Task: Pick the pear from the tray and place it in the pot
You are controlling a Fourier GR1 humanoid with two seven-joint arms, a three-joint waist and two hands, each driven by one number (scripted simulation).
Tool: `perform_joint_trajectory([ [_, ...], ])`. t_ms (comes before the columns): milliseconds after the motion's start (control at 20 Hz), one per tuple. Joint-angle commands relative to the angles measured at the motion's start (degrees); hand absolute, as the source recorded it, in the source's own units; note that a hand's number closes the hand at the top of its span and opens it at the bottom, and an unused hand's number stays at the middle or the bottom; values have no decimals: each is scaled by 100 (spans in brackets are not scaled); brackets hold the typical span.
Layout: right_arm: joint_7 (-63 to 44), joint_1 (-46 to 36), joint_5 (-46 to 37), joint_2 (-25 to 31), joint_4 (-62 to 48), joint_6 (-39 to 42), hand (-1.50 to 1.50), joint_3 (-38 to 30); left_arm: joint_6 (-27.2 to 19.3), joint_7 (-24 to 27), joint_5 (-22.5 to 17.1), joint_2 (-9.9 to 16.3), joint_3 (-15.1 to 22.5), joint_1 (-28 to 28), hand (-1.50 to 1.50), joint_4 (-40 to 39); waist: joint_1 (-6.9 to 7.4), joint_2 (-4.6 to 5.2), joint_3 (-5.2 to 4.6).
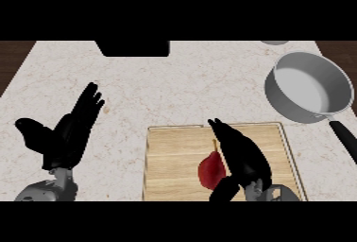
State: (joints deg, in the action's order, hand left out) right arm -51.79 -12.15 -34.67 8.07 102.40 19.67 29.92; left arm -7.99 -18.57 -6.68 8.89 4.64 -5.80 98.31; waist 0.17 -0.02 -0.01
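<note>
We see a pale speckled table (pixel 174 85) with a wooden tray (pixel 181 156) near its front edge and a grey pot (pixel 338 94) with a black handle well apart at the back right. Our left robot hand (pixel 66 134) rests at the left, fingers spread and straight. Our right robot hand (pixel 241 156) lies over the tray, fingers long, thumb curling beneath the red pear (pixel 211 171), which sits on the tray touching it.
</note>
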Motion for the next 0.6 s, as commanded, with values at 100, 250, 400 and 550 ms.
perform_joint_trajectory([
  [100, 92, 282, -471, -111, -427, -5, -150, 152, -69, -421, 139, -85, 42, 45, 0, 396, -8, -3, 2],
  [250, -116, -78, -546, -406, -746, 237, -150, 72, 95, 254, 148, -233, -106, -347, 0, -611, -20, 5, -1],
  [400, 595, 361, -472, 26, -757, 239, -150, -219, 74, 248, 281, -241, -66, 109, 0, -202, -15, 0, 1],
  [550, 251, 188, -647, -396, -711, 512, -150, -226, 213, -84, 208, -158, -291, -189, 0, -148, -17, -1, 0],
])
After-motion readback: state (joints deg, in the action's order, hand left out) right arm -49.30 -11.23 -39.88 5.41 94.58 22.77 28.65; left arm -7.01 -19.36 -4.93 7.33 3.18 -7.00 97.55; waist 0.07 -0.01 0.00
